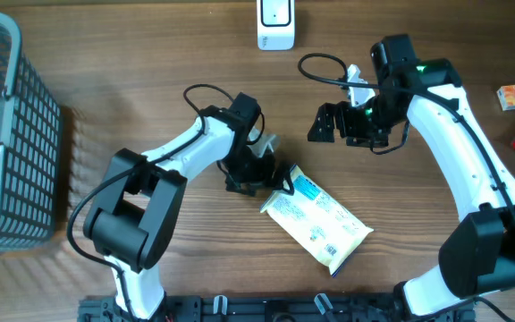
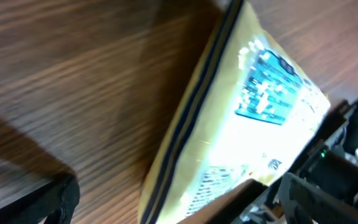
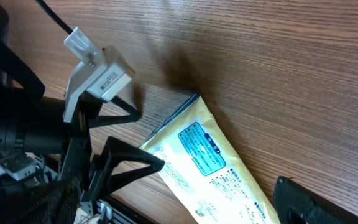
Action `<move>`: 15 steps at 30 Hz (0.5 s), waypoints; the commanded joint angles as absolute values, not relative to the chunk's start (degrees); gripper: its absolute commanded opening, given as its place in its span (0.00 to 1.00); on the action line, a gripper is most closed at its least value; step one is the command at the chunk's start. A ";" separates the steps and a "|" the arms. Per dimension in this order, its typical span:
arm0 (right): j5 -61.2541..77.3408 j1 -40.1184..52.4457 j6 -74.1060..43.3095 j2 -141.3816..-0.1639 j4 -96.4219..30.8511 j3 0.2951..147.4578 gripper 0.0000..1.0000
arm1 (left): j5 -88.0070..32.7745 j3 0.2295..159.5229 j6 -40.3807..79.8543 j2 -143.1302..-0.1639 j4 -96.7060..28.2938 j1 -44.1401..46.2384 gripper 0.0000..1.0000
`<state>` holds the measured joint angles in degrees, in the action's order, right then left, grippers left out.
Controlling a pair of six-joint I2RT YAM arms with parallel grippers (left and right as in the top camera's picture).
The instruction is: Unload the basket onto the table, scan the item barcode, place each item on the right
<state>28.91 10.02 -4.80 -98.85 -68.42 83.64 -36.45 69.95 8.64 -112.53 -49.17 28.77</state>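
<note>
The packet [image 1: 316, 219] is lying flat on the bench [image 1: 150, 54], nearer its front edge, looking light, soft and slippery (probably floppy); pinching its sealed end seems best. The left tool [image 1: 274, 174] is gaping beside that end, the right tool [image 1: 327, 125] gaping apart.

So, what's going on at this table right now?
Two robot arms are working around a yellow packet that lies flat on the wooden table. The left gripper is open at the packet's upper-left end and does not appear to be gripping it. The right gripper hangs open just beyond the packet, holding nothing. The white scanner stands at the far edge, well away from the packet, so the barcode has not been scanned yet.
</note>
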 commanded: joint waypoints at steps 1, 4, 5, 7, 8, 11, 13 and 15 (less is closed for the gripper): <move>28.27 10.15 -2.98 -99.13 -68.62 83.64 1.00 | -44.31 69.21 0.25 -113.67 -50.78 29.45 0.99; 28.29 10.15 -3.03 -99.13 -67.35 81.58 1.00 | -44.05 69.21 0.40 -113.71 -51.42 31.11 0.89; 28.32 10.15 -3.18 -99.13 -66.46 80.31 1.00 | -44.07 69.21 0.40 -113.71 -51.18 31.92 0.86; 28.29 10.15 -3.22 -99.13 -65.73 78.54 1.00 | -44.03 69.21 0.45 -113.75 -50.26 33.43 0.83; 28.27 10.15 -3.62 -99.13 -65.43 77.58 1.00 | -43.92 69.21 0.67 -113.82 -49.82 34.09 0.78; 26.68 10.15 -5.30 -99.15 -65.14 73.93 1.00 | -37.10 69.21 10.13 -114.65 -47.68 35.57 0.59; 24.25 10.13 -7.20 -99.15 -64.14 71.44 1.00 | -35.51 69.21 13.45 -115.44 -47.24 35.81 0.53; 22.04 10.04 -9.63 -99.15 -63.46 68.40 1.00 | -35.73 69.21 14.00 -116.33 -47.13 35.70 0.56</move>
